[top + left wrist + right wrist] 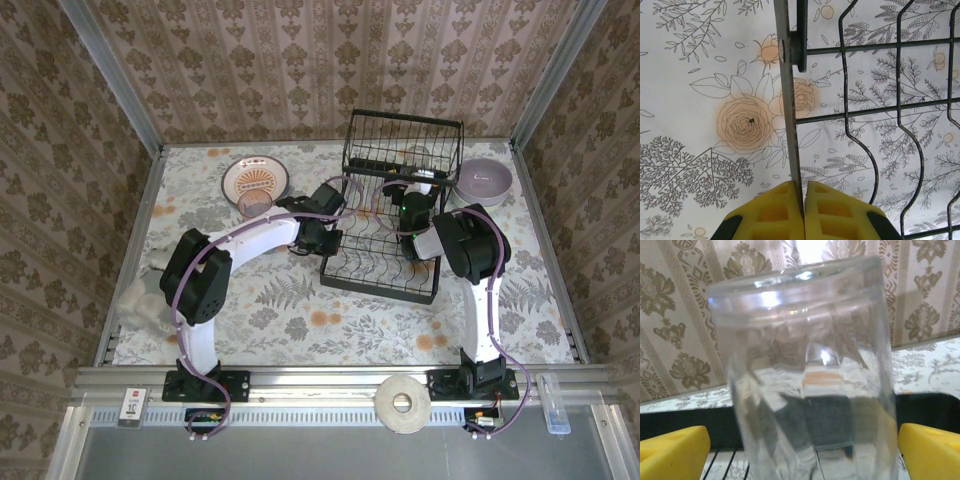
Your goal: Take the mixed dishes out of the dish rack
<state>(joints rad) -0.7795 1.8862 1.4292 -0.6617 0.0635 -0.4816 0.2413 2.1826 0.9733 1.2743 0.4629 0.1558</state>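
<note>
1. Dish rack (375,270) sits mid-table, toward the far wall; a clear glass tumbler (805,365) sits in its back section.
2. Left gripper (803,186): fingers pressed together, pinching the rack's left edge bar.
3. Right gripper (802,442): fingers spread, one either side of that tumbler.
4. On the table (300,320): orange-pattern plate (256,178) and pinkish tumbler (256,205) left of the rack, lilac bowl (483,181) right.

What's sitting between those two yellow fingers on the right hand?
A clear glass tumbler stands upside down between them, seen in the right wrist view.
</note>
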